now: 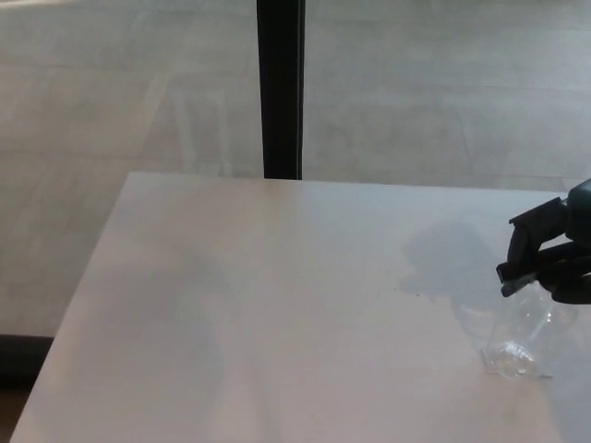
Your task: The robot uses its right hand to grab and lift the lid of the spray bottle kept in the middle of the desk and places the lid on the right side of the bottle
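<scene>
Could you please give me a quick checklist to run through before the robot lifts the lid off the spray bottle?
1. Right hand at the top of the spray bottle: ok.
2. Fingers firmly closed on the lid: cannot tell, black on black.
3. Bottle upright on the desk: ok.
4. Lid already off the bottle: not ok, it looks still seated.
5. Room to the bottle's right for the lid: cannot tell, cut off by the picture edge.
6. Left hand clear: ok, not in view.
</scene>
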Robot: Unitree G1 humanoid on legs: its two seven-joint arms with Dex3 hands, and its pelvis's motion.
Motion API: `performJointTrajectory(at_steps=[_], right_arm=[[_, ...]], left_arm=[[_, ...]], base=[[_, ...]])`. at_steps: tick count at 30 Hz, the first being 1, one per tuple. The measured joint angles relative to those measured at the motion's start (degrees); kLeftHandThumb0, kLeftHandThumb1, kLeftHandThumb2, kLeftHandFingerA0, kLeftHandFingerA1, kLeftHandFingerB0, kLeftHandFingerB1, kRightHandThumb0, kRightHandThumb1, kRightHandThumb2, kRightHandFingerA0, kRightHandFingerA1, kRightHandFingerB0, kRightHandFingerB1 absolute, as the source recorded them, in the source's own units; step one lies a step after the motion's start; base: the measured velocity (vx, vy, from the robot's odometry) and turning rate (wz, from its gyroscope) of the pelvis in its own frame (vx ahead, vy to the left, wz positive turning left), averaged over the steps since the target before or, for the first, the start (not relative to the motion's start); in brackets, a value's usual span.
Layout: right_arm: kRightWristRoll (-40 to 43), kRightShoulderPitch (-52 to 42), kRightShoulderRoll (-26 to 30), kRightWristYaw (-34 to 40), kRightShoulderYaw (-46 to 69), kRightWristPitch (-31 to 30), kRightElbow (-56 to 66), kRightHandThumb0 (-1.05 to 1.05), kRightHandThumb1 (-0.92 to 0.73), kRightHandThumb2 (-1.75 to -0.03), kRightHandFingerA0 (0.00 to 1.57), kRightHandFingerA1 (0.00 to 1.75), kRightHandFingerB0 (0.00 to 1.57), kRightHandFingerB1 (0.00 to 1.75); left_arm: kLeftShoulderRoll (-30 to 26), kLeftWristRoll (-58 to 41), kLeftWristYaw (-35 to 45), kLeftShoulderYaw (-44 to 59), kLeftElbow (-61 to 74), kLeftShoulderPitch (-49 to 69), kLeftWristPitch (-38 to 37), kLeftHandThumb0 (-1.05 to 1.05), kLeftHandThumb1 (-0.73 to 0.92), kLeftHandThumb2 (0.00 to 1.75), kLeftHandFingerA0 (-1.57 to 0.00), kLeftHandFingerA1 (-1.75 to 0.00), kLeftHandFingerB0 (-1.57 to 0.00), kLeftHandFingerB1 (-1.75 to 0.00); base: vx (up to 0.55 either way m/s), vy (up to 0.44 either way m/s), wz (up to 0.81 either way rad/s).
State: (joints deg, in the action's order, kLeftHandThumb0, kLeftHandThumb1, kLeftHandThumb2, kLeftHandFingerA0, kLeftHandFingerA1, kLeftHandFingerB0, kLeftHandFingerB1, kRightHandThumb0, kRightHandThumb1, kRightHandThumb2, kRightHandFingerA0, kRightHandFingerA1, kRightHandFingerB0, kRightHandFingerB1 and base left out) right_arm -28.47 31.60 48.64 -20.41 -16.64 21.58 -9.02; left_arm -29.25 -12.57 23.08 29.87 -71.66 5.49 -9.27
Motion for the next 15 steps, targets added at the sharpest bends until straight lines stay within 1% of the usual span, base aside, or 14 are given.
performJointTrajectory(at_steps=[2,3,4,5,6,7,8,9,10,11,12,14,15], right_arm=[[-0.7,-0.2,-0.1,1.5,0.0,0.7,0.0,-0.38,-0.63,-0.61,0.86,1.73,0.85,0.82],[-1.0,-0.3,-0.1,2.3,0.2,1.0,0.0,-0.36,-0.64,-0.62,0.86,1.71,0.87,0.76],[-1.2,-0.3,-0.2,2.9,0.4,1.3,0.0,-0.33,-0.70,-0.66,0.90,1.67,0.89,0.74],[-1.3,-0.4,-0.3,3.6,0.8,1.6,-0.1,-0.31,-0.57,-1.01,1.18,1.33,0.80,0.85],[-1.3,-0.4,-0.7,4.3,1.5,2.0,-0.2,-0.22,-0.72,-0.84,0.89,1.73,0.79,0.98],[-1.2,-0.4,-1.1,5.0,2.5,2.3,-0.4,-0.22,-0.72,-0.84,0.89,1.73,0.79,0.98],[-1.0,-0.4,-1.5,5.6,3.7,2.5,-0.5,-0.18,-0.70,-0.93,0.91,1.65,0.77,1.10],[-0.8,-0.3,-2.0,6.2,5.1,2.7,-0.8,-0.18,-0.69,-0.96,0.93,1.61,0.80,1.10],[-0.2,0.2,-2.6,6.5,6.9,2.7,-1.2,-0.21,-0.71,-0.95,0.93,1.61,0.80,1.11],[0.6,1.0,-3.2,6.6,8.6,2.6,-1.6,-0.22,-0.70,-0.96,0.91,1.62,0.76,1.18],[1.2,1.7,-3.6,6.6,10.0,2.4,-1.8,-0.22,-0.66,-0.98,0.90,1.65,0.78,1.15],[2.5,3.4,-4.0,6.5,12.4,1.8,-2.3,-0.22,-0.66,-0.98,0.90,1.65,0.78,1.15],[3.3,4.5,-4.1,6.4,13.6,1.4,-2.4,-0.21,-0.64,-0.94,0.87,1.68,0.78,1.18]], left_arm=[[0.0,0.0,0.0,0.0,0.0,0.0,0.0,-0.79,0.88,0.66,-0.59,-0.51,-0.42,-0.40],[0.0,0.0,0.0,0.0,0.0,0.1,0.0,-0.78,0.88,0.66,-0.58,-0.52,-0.42,-0.40],[0.0,0.0,0.0,0.0,0.0,0.1,0.0,-0.79,0.88,0.66,-0.59,-0.52,-0.42,-0.40],[0.0,0.0,0.0,0.1,0.0,0.1,0.0,-0.78,0.88,0.66,-0.60,-0.52,-0.42,-0.39],[0.0,0.0,0.0,0.1,0.0,0.2,0.0,-0.80,0.87,0.66,-0.59,-0.51,-0.42,-0.39],[0.0,0.0,0.0,0.1,0.0,0.3,0.0,-0.80,0.87,0.66,-0.59,-0.51,-0.42,-0.39],[0.0,0.0,0.0,0.1,0.0,0.3,0.0,-0.81,0.87,0.66,-0.59,-0.52,-0.42,-0.39],[0.0,0.0,-0.1,0.2,0.0,0.4,0.0,-0.81,0.88,0.66,-0.59,-0.52,-0.42,-0.39],[0.0,-0.1,-0.1,0.2,0.0,0.5,0.0,-0.81,0.88,0.66,-0.58,-0.52,-0.42,-0.39],[0.0,-0.1,-0.1,0.2,0.0,0.6,0.0,-0.80,0.88,0.66,-0.58,-0.52,-0.40,-0.39],[0.0,-0.1,-0.1,0.2,0.0,0.7,0.0,-0.81,0.87,0.66,-0.59,-0.51,-0.42,-0.40],[0.0,-0.1,-0.1,0.2,0.0,0.9,0.0,-0.81,0.87,0.66,-0.59,-0.51,-0.42,-0.40],[0.0,-0.1,-0.1,0.3,0.0,1.0,0.0,-0.82,0.86,0.65,-0.58,-0.51,-0.42,-0.40]], base=[[0.00,0.000,0.00],[0.00,0.000,0.00],[0.00,0.000,0.00],[0.00,0.000,0.00],[0.00,0.000,0.00],[0.00,0.000,0.00],[0.00,0.000,0.00],[0.00,0.000,0.00],[0.00,0.000,0.00],[0.00,0.000,0.00],[0.00,0.000,0.00],[0.00,0.000,0.00],[0.00,0.000,0.00]])
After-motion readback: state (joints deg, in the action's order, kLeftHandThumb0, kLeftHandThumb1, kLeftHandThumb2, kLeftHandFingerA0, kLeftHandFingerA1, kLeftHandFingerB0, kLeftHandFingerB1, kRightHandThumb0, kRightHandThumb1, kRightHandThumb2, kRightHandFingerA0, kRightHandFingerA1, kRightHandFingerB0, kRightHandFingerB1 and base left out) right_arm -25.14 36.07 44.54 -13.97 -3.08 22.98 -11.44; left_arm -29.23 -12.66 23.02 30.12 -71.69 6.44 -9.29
